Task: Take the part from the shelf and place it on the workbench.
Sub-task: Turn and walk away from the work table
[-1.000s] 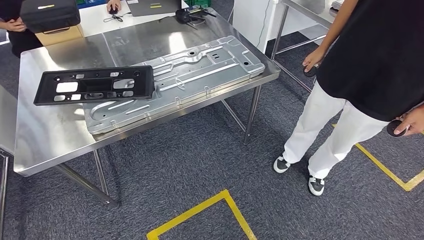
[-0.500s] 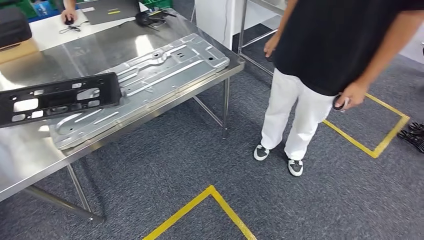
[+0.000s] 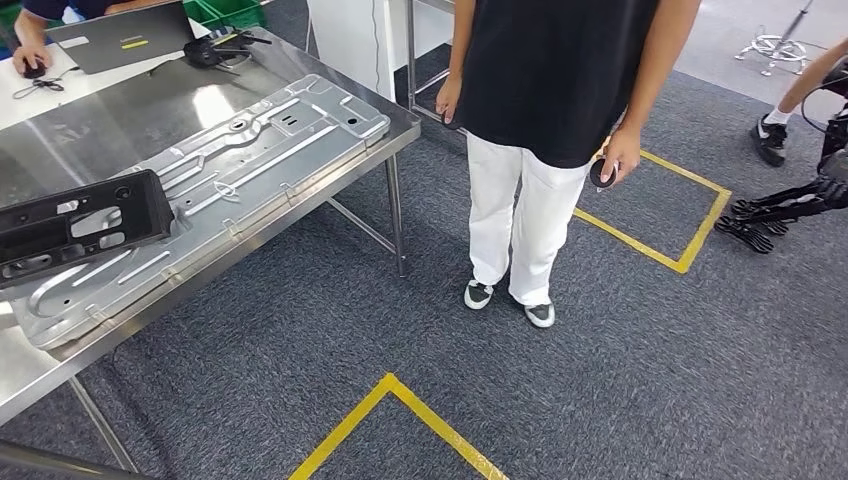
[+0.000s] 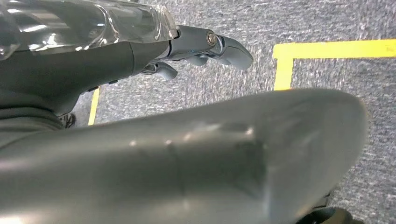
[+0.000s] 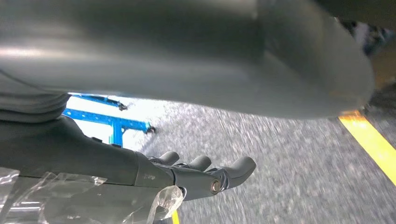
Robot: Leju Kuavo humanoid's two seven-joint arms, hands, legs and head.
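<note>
A black plastic frame part (image 3: 75,228) lies at the left on the steel workbench (image 3: 60,370), partly on top of a large silver stamped plate (image 3: 215,180). Neither hand touches them. My left hand (image 4: 205,46) hangs over the grey carpet, its fingers stretched out and holding nothing. Likewise my right hand (image 5: 205,173) hangs low above the floor with its fingers apart and nothing in them.
A person in a black shirt and white trousers (image 3: 540,110) stands just right of the bench, a small dark disc (image 3: 603,172) in one hand. Yellow tape (image 3: 395,415) marks the carpet. A laptop (image 3: 120,35) sits at the bench's far end. Part of a dark robot is at the right.
The camera has swung to the right: the bench and its parts have slid to the left edge of the picture and the standing person is now in the middle.
</note>
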